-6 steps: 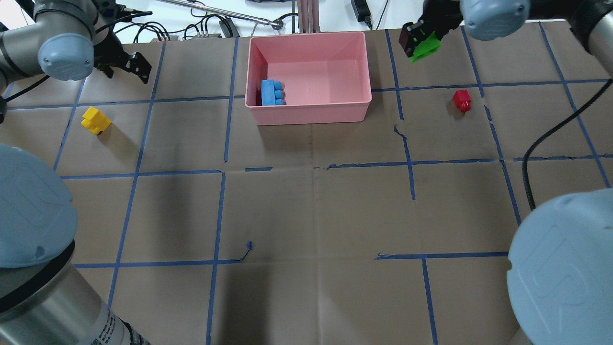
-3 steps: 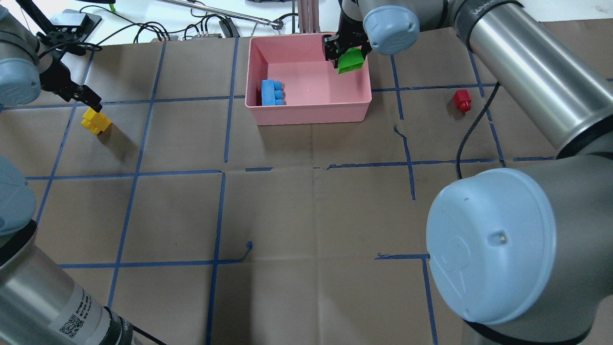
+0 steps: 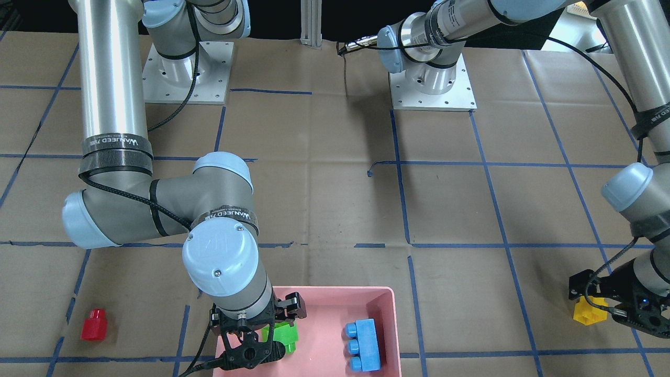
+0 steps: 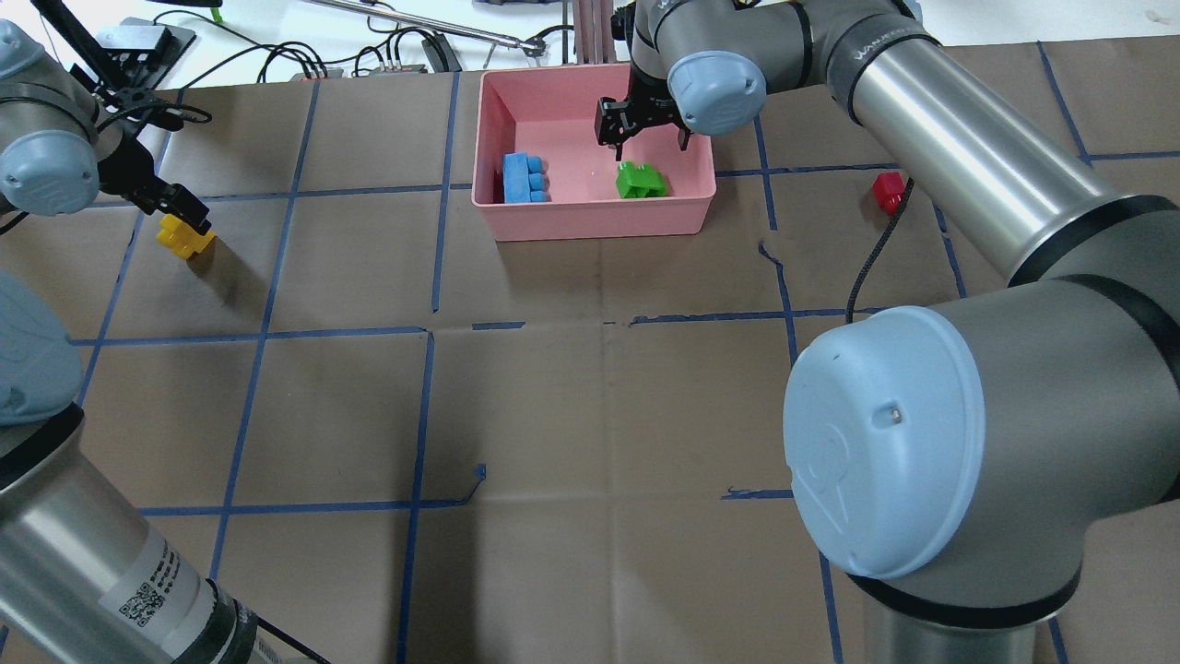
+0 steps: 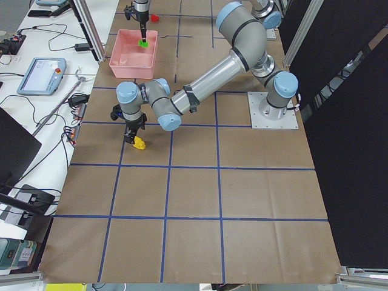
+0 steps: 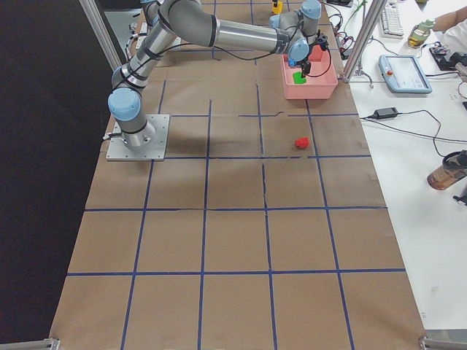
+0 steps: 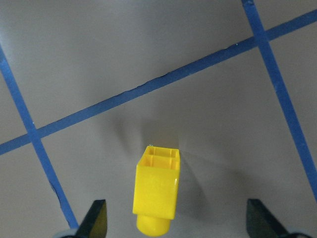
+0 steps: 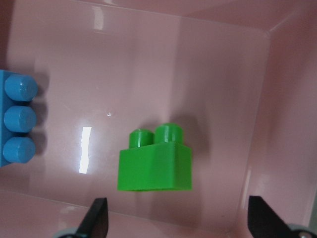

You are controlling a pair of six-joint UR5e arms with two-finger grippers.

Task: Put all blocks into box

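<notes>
The pink box [image 4: 590,221] stands at the table's far middle. In it lie the blue brick [image 4: 525,177] on the left and the green brick [image 4: 641,180] on the right, studs sideways. My right gripper [image 4: 643,138] is open and empty just above the green brick [image 8: 154,163]. The red brick [image 4: 889,192] sits on the table right of the box. The yellow brick [image 4: 184,235] lies at the far left. My left gripper [image 4: 180,207] is open and low over the yellow brick [image 7: 156,191], which lies below the fingers, apart from both.
Cables and devices [image 4: 406,51] lie beyond the table's far edge, with a metal post [image 4: 590,28] behind the box. My right arm's elbow [image 4: 885,443] looms over the right half. Blue tape lines grid the brown table.
My right gripper carried the green brick over the box and let it go; it now lies on the box floor. My left gripper came down above the yellow brick.
</notes>
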